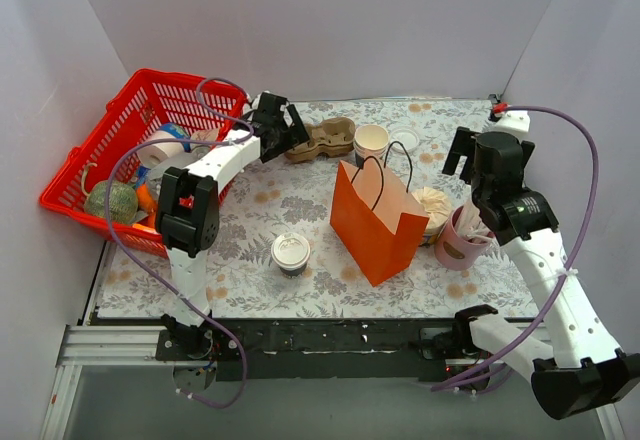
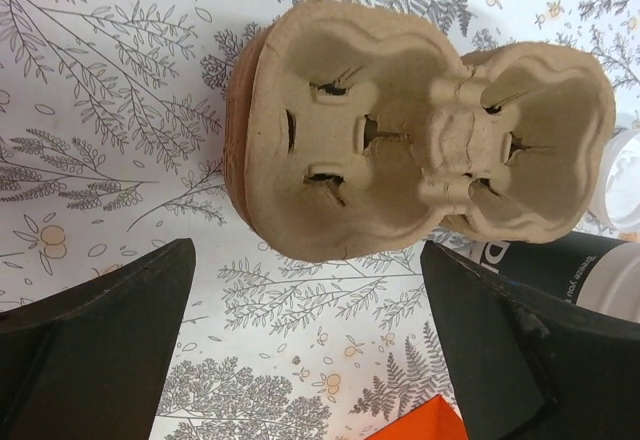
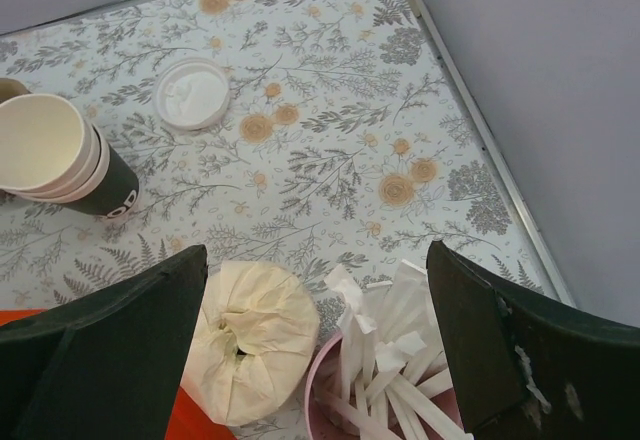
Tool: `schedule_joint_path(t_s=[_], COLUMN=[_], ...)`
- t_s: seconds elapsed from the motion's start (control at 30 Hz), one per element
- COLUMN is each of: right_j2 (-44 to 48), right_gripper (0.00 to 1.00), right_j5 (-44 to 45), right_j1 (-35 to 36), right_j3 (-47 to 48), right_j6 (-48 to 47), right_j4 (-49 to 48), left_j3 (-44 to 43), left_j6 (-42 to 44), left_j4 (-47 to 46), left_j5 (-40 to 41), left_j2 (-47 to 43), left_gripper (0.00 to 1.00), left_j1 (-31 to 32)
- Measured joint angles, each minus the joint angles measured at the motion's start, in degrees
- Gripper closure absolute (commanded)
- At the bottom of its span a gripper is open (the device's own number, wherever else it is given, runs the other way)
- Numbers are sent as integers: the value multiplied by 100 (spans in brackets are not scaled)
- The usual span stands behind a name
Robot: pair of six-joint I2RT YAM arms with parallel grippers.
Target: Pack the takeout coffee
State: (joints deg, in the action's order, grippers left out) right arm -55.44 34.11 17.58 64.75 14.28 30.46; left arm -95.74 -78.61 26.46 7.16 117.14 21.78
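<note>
My left jaws are standing wide apart, holding nothing, hanging over the cardboard cup carrier (image 2: 400, 140) at the far middle of the counter (image 1: 250, 215). In my left wrist view both dark fingers (image 2: 95, 345) are flanking the near side of the carrier without touching it. The carrier is lying on the flowered cloth, with the lidless paper cup (image 1: 372, 143) just to its right and the loose white lid (image 1: 406, 140) lying flat farther right again.

My right jaws are also spread open and empty. They are hovering over the right side of the counter, above a pink cup of white stirrers (image 3: 390, 360) and a cream crinkled paper bundle (image 3: 255, 335) just to its left.

The takeout coffee (image 1: 291, 253) is standing upright with its white lid on, near the front edge of the counter and a little left of centre. It is sitting near the orange paper bag (image 1: 375, 222), to the bag's left, and well apart from both pairs of jaws. The bag is standing upright with its mouth open. A red basket (image 1: 130, 125) is sitting at the far left.
</note>
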Motion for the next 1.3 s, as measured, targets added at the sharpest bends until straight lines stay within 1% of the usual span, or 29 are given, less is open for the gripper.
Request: schedule_joint_path(t_s=[0.13, 0.17, 0.23, 0.3, 0.33, 0.37, 0.57, 0.63, 1.1, 1.27, 1.3], right_j2=[-33, -37, -37, -37, -37, -37, -26, -17, -13, -13, -15], right_gripper=[2, 2, 2, 2, 3, 3, 3, 3, 3, 3, 3], right_j5=[-247, -289, -328, -323, -321, -317, -275, -271, -251, -258, -258], right_j1=[-33, -33, -33, -33, -33, -35, -37, -39, -70, -70, -70], right_j3=[-129, -157, -195, -221, -229, -229, -232, -232, -267, -271, -273], right_j6=[-2, -2, -7, -7, -7, -7, -7, -7, -11, -11, -11], right_j4=[-57, -72, -76, -79, -76, -74, -85, -94, -109, -116, -114], left_j3=[-79, -98, -153, -192, -227, -264, -428, -448, -645, -664, -664], left_j6=[44, 48, 61, 72, 74, 94, 173, 199, 243, 238, 234], left_j4=[-76, -122, -170, -195, -208, -232, -295, -291, -103, -74, -74], left_j5=[20, 17, 9, -15, -20, -24, -28, -26, -11, -31, -48], left_j2=[17, 24, 59, 109, 151, 205, 409, 446, 636, 638, 638], left_gripper=[13, 20, 26, 34, 35, 37, 39, 42, 44, 47, 49], left_j1=[-48, -61, -87, -111, -120, -136, -142, -142, -153, -153, -155])
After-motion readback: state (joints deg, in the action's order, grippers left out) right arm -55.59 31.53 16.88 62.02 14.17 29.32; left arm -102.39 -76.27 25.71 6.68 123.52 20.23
